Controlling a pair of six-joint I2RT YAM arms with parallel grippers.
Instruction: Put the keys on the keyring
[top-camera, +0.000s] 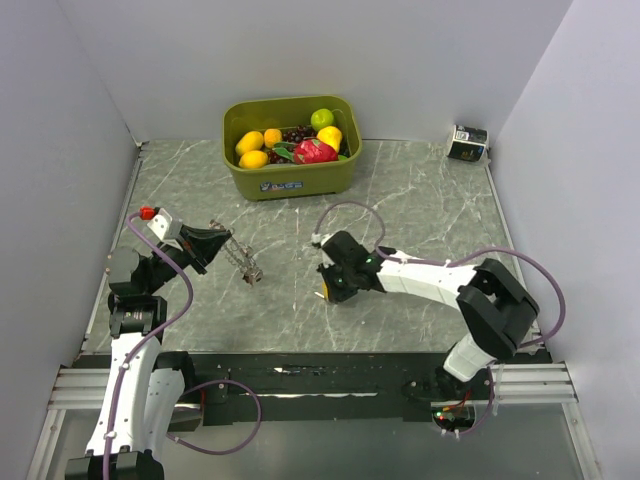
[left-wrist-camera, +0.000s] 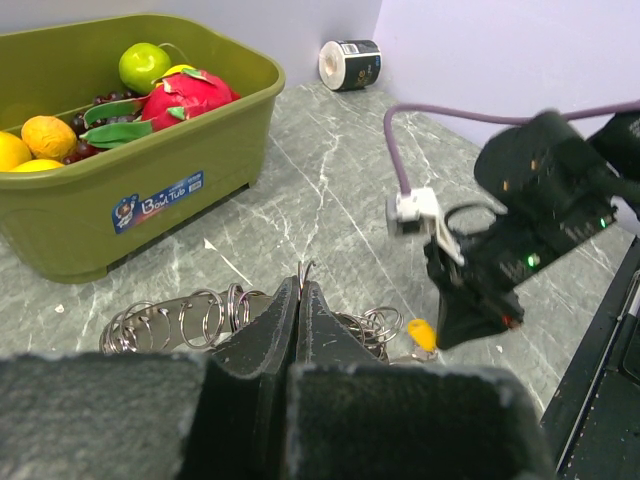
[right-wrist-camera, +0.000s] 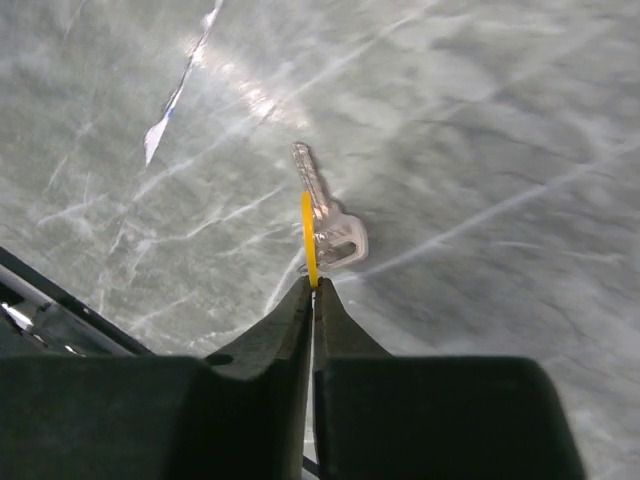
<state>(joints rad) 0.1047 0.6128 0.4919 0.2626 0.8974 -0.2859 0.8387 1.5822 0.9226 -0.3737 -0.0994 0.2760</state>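
My left gripper (top-camera: 224, 242) is shut on one ring of a string of linked metal keyrings (top-camera: 245, 266) that hangs clear of the table. In the left wrist view the jaws (left-wrist-camera: 301, 287) pinch one ring, and other rings (left-wrist-camera: 180, 315) lie on either side. My right gripper (top-camera: 326, 291) is at mid table, shut on a yellow-headed key (top-camera: 324, 293). That key shows edge-on in the right wrist view (right-wrist-camera: 309, 245) at the fingertips (right-wrist-camera: 314, 285). A white-headed key (right-wrist-camera: 335, 235) lies flat on the table just beyond. The yellow head also shows in the left wrist view (left-wrist-camera: 422, 333), right of the rings.
A green tub (top-camera: 290, 178) of fruit stands at the back centre, and also shows in the left wrist view (left-wrist-camera: 150, 200). A small roll (top-camera: 467, 142) lies at the back right corner. The walls close in on the left, back and right. The black front rail (top-camera: 300, 368) runs along the near edge.
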